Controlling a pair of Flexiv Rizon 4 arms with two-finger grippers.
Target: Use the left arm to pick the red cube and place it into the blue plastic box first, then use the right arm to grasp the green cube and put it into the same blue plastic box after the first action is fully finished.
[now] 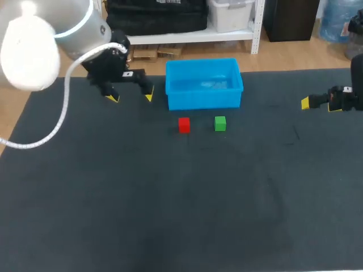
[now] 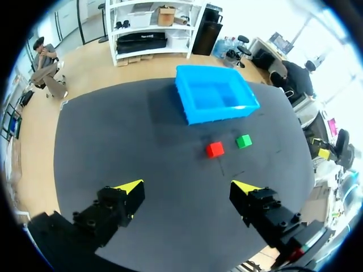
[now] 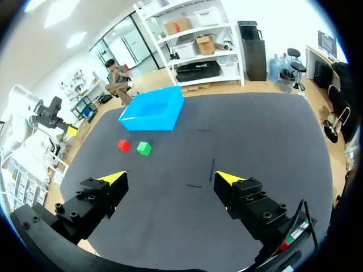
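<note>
A small red cube [image 1: 184, 124] and a green cube [image 1: 220, 123] sit side by side on the dark table, just in front of the blue plastic box [image 1: 203, 83]. The box looks empty. My left gripper [image 1: 131, 97] hangs open to the left of the box, above the table, with nothing between its fingers. Its wrist view has the red cube [image 2: 214, 149], green cube [image 2: 243, 141] and box [image 2: 215, 93] well ahead of the open gripper [image 2: 189, 186]. My right gripper [image 1: 317, 103] stands open at the table's right edge; from its wrist [image 3: 169, 178] the cubes [image 3: 123, 145] [image 3: 144, 148] lie far ahead.
The dark mat [image 1: 170, 198] stretches bare in front of the cubes and between the arms. A white cable [image 1: 59, 122] loops down from my left arm over the table's left side.
</note>
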